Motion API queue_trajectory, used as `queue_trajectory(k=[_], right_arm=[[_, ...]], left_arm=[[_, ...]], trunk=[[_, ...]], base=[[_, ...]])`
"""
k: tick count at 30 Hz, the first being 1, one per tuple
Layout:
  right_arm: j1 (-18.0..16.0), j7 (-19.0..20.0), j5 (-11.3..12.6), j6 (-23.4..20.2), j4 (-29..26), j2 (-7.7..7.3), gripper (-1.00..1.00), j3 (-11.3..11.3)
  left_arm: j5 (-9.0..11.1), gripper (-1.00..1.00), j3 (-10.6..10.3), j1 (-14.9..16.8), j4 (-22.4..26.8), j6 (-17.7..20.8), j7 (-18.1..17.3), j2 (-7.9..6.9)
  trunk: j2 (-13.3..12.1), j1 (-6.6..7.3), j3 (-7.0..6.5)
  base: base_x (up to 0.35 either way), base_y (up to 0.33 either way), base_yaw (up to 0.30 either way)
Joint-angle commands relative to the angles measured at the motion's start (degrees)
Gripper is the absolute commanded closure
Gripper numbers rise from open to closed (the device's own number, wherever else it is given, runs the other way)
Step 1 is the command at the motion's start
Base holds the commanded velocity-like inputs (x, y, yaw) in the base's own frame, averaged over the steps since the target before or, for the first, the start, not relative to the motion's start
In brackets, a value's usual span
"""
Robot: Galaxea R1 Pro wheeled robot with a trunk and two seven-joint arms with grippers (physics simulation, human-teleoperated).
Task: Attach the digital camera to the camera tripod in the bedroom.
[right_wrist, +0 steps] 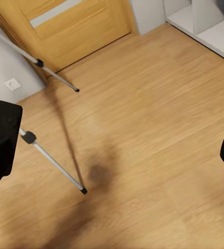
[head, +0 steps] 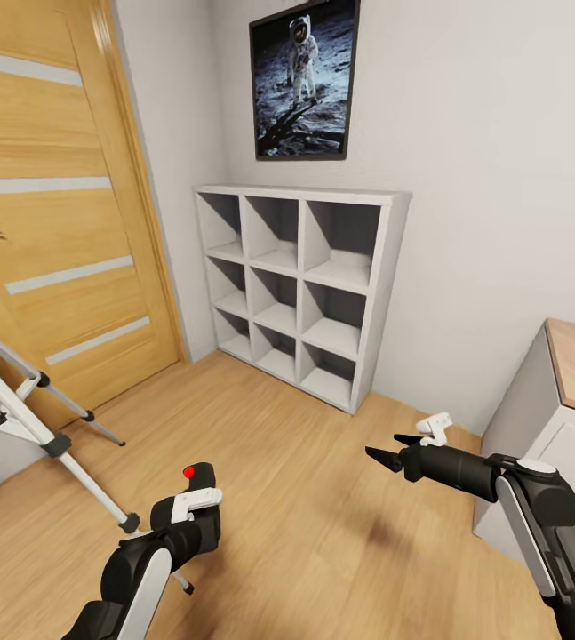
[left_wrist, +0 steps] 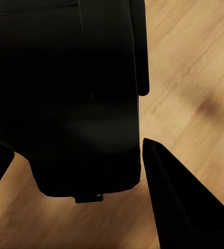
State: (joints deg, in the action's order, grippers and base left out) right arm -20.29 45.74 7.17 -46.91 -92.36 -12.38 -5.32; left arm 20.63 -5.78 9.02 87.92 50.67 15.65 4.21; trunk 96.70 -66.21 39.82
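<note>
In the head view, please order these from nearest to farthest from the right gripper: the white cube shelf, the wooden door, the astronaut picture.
From the right gripper:
1. White cube shelf, on the floor just beyond it.
2. Astronaut picture, high on the wall above the shelf.
3. Wooden door, far across on the left.

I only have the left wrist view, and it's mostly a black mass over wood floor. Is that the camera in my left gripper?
Observer: Yes. From the head view, the left gripper is shut on the digital camera, red dot facing up.
Operator: Where is the tripod from there?
Observer: The camera tripod stands on the floor to the robot's left of the camera, in front of the wooden door; its head is cut off by the frame edge.
Operator: And my right arm?
Observer: The right gripper is open and holds nothing, out over the floor near a white drawer unit.
</note>
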Motion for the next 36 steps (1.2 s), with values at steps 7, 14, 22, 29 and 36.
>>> queue_trajectory(k=[7,14,22,29,36], right_arm=[[0.0,0.0,0.4,-0.4,0.0,-0.01,-1.0,0.0],[0.0,0.0,0.4,-0.4,0.0,-0.01,-1.0,0.0],[0.0,0.0,0.4,-0.4,0.0,-0.01,-1.0,0.0],[0.0,0.0,0.4,-0.4,0.0,-0.01,-1.0,0.0],[0.0,0.0,0.4,-0.4,0.0,-0.01,-1.0,0.0]], left_arm=[[0.5,1.0,0.0,0.0,0.1,0.2,0.4,0.01],[0.5,1.0,0.0,0.0,0.1,0.2,0.4,0.01],[0.5,1.0,0.0,0.0,0.1,0.2,0.4,0.01],[0.4,1.0,0.0,0.0,0.1,0.2,0.4,0.01],[0.5,1.0,-0.7,-3.0,2.7,0.1,2.4,0.05]], trunk=[[-2.8,1.55,-1.78],[-5.6,3.09,-3.67],[-8.8,4.84,-5.83],[-11.6,6.38,-7.72],[-14.4,7.92,-9.6]], base=[[0.0,0.0,0.004],[0.0,0.0,0.0],[0.0,0.0,0.0],[0.0,0.0,0.0],[0.0,0.0,0.016]])
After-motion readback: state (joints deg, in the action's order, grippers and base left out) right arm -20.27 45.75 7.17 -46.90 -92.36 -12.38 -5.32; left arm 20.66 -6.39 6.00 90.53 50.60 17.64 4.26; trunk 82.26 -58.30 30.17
